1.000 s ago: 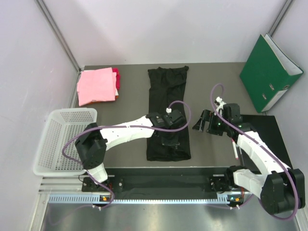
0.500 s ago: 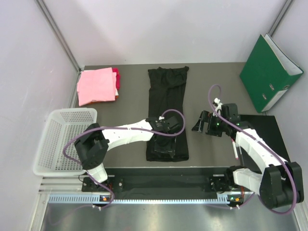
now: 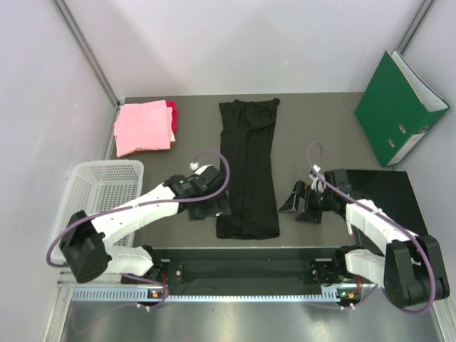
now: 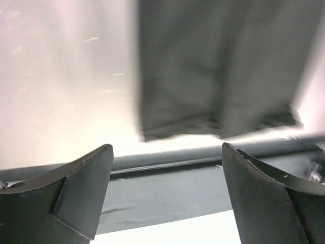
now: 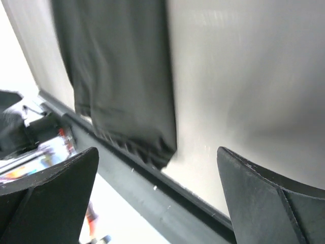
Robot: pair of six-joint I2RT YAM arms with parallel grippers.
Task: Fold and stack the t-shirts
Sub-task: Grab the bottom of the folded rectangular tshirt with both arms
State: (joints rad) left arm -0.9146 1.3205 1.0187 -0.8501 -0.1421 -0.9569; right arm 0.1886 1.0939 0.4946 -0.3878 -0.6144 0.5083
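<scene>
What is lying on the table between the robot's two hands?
The black t-shirt, folded into a long strip, lies between the left hand and the right hand, seen in the top view.

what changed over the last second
The left gripper let go of the black shirt, opened and pulled back left, off the cloth. The right gripper drew slightly nearer its base, open as before. The pink stack, basket and binder stayed put.

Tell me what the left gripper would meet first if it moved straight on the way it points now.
Probably the black t-shirt, near its hem corner; the left gripper faces it with open jaws, though depth is unclear.
</scene>
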